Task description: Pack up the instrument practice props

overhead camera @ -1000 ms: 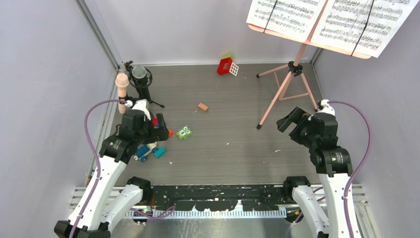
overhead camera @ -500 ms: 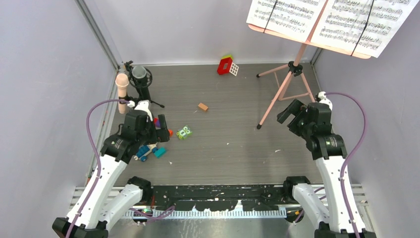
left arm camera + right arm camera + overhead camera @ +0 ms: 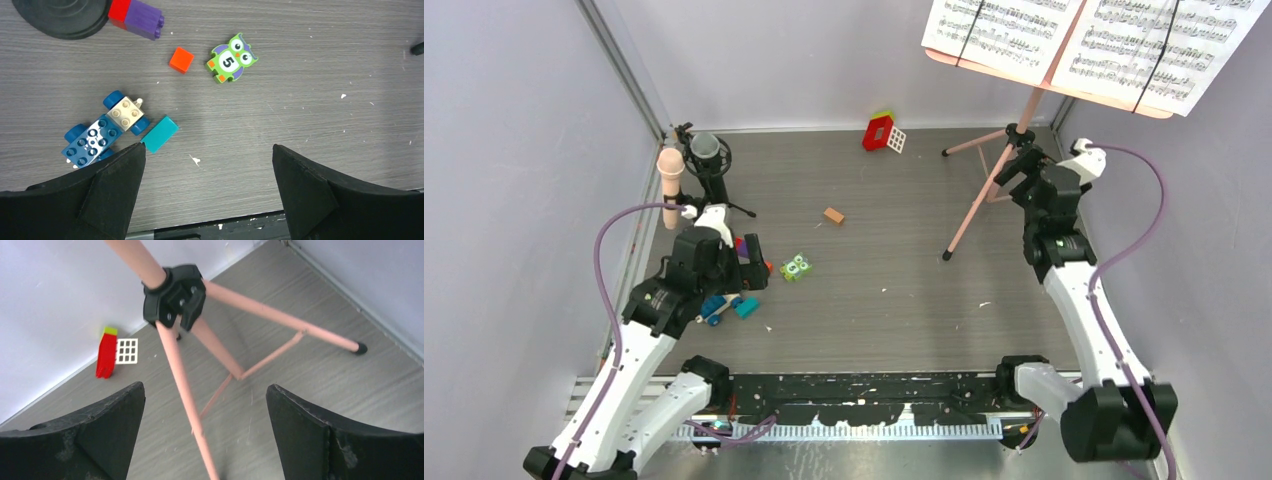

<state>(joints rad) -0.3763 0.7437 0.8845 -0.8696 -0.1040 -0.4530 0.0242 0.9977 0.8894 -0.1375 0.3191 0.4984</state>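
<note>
The pink tripod music stand (image 3: 970,212) is stood at the far right of the table (image 3: 894,325). Its black hub (image 3: 175,294) is seen just ahead of the right end effector (image 3: 204,390), slightly above it. That end effector is held wide open and grips nothing. One pink leg (image 3: 184,385) is seen in line with the gap between the fingers, and neither finger is touched by it. White sheet-music pages (image 3: 1159,45) are spread on the stand's desk, high above the same end effector. A red block (image 3: 106,354) with a white grid is seen beyond it to the left, against the back wall.

The beige-pink microphone (image 3: 670,172) is stood upright on its black stand (image 3: 709,155), ahead of the left end effector (image 3: 207,150). The stand's round base (image 3: 65,17) is seen at the upper left of the wrist view. The left end effector is also spread fully open, empty, and hung above the table. Below and before it small toys are scattered: a green owl block (image 3: 230,57), an orange cube (image 3: 181,59), a teal block (image 3: 160,134), a blue wheeled car (image 3: 102,135) and a red-and-purple brick (image 3: 137,15) touching the base.
</note>
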